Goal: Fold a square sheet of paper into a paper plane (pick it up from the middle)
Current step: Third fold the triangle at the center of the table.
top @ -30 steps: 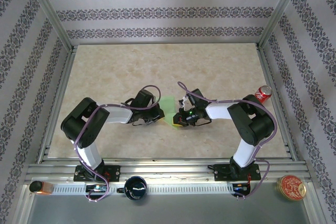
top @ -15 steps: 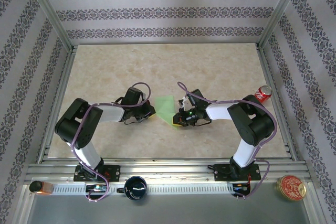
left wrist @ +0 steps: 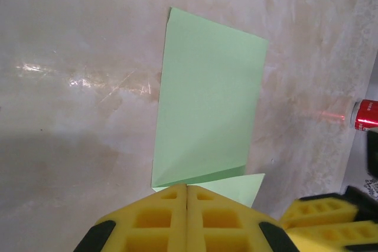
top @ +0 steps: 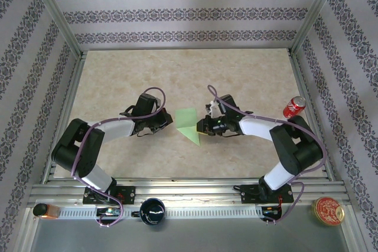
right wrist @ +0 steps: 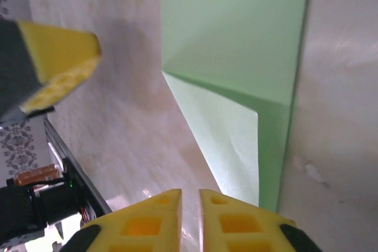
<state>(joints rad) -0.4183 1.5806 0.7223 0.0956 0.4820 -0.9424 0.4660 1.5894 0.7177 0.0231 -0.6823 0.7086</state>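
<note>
Partly folded square sheet of paper laid flat on the worktop, between the two arms.
The light-green sheet is seen as a narrow rectangle with one pointed flap folded at its near end. The left fingers are pressed together with nothing held and are positioned near the sheet's left edge. The right fingers are set narrowly apart with nothing clamped and are positioned at the sheet's right edge; contact with the paper cannot be confirmed. A red can is stood near the worktop's right edge, well apart from the sheet.
</note>
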